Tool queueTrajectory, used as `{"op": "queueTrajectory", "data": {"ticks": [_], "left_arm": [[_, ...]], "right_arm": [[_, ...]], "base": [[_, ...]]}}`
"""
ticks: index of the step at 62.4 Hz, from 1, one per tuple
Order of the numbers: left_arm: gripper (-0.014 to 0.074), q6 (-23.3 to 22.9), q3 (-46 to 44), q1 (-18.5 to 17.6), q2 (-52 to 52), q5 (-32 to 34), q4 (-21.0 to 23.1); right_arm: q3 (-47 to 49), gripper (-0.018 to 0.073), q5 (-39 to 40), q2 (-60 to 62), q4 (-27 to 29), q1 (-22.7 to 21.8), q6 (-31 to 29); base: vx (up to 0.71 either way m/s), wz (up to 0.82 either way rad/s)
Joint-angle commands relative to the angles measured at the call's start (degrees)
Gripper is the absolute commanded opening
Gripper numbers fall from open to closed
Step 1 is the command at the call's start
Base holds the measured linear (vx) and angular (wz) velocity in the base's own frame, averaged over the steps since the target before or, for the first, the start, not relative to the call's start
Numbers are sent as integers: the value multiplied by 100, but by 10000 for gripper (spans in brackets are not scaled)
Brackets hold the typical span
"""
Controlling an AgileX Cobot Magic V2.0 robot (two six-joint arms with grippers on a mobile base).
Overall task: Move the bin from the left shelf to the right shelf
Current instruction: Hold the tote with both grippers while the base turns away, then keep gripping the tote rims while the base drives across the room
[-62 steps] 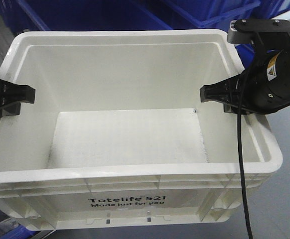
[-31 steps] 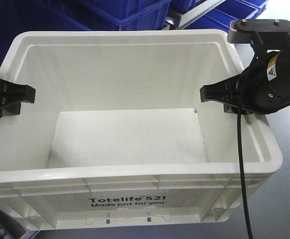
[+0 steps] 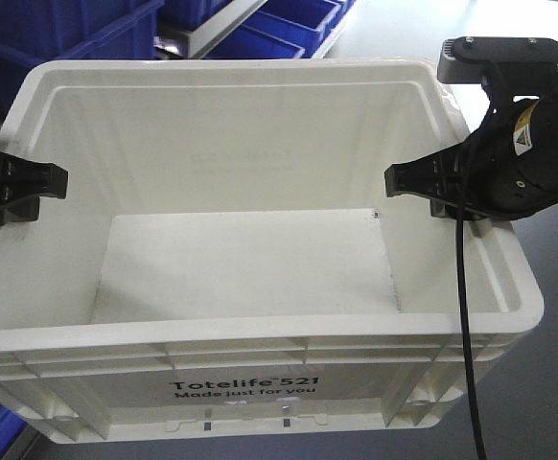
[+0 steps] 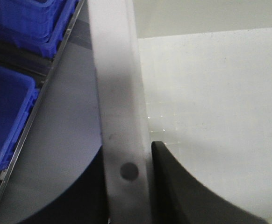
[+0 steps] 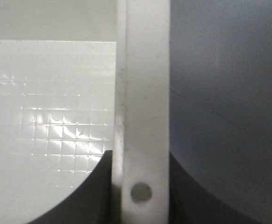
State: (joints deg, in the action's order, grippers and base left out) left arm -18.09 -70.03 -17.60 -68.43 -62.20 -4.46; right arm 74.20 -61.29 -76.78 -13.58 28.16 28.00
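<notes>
The white bin with black "Totelife 521" print fills the front view, empty inside. My left gripper is shut on its left rim; in the left wrist view the gripper has black fingers on both sides of the bin's rim. My right gripper is shut on the right rim; in the right wrist view the gripper clamps the bin's rim between its two fingers. The bin is held level between both arms.
Blue plastic bins on a shelf stand behind the bin at upper left, with a metal shelf rail. Blue bins show left of the rim in the left wrist view. Grey floor lies to the right.
The blue bins and shelf behind have slid left across the view, and grey floor has come into sight on the right. Both grippers keep their hold on the bin's rims.
</notes>
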Motion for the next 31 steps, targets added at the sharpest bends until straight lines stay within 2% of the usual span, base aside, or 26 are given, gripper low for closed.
{"op": "queueTrajectory", "data": {"ticks": [1,31], "left_arm": [[128,80,-209,13,238,254,-420],[128,80,-209,13,238,254,-420]], "right_arm": [[213,82,258,247,-846,-89,33],[213,82,232,247,-846,-89,33]], "base": [[11,-61],[13,-57]]}}
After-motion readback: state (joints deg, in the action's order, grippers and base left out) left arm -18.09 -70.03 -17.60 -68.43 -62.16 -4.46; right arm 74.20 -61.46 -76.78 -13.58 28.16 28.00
